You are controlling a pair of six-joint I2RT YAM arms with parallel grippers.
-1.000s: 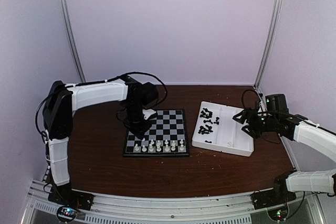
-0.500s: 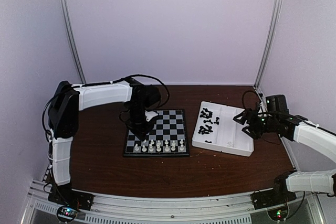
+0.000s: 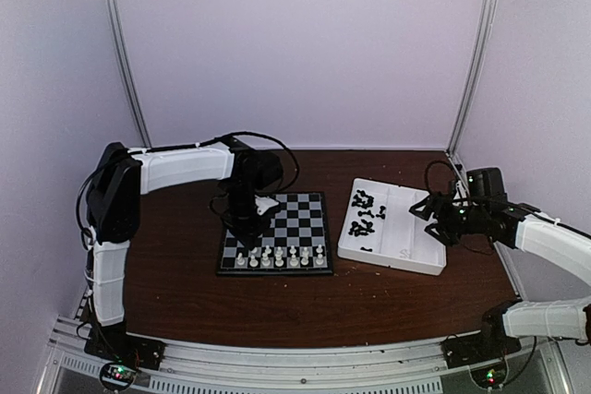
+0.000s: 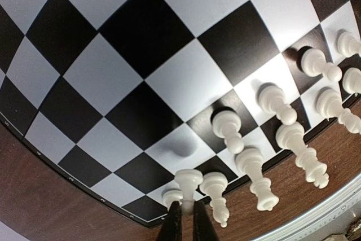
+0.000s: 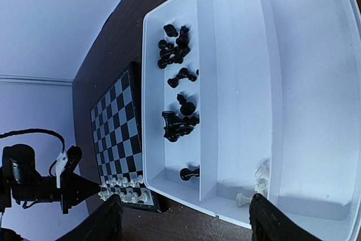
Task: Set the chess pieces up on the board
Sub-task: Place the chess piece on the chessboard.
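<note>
The board (image 3: 300,214) lies left of centre, with several white chess pieces (image 3: 282,257) standing in its two near rows. My left gripper (image 3: 247,226) hovers over the board's near-left part, shut on a white pawn (image 4: 189,182). In the left wrist view the pawn hangs just above a pale square (image 4: 169,77), beside other white pieces (image 4: 276,103). My right gripper (image 3: 434,219) stands open over the right end of the white tray (image 3: 388,260), with nothing between its fingers (image 5: 107,218). Black pieces (image 5: 177,122) lie in the tray's left compartment.
A few white pieces (image 5: 256,187) lie in the near corner of the tray's middle compartment. The tray's right compartment (image 5: 316,83) holds nothing. White enclosure walls stand close behind and to both sides of the brown table (image 3: 166,274).
The left arm has shifted slightly over the board's left side, still gripping the pawn. The right arm has hardly moved.
</note>
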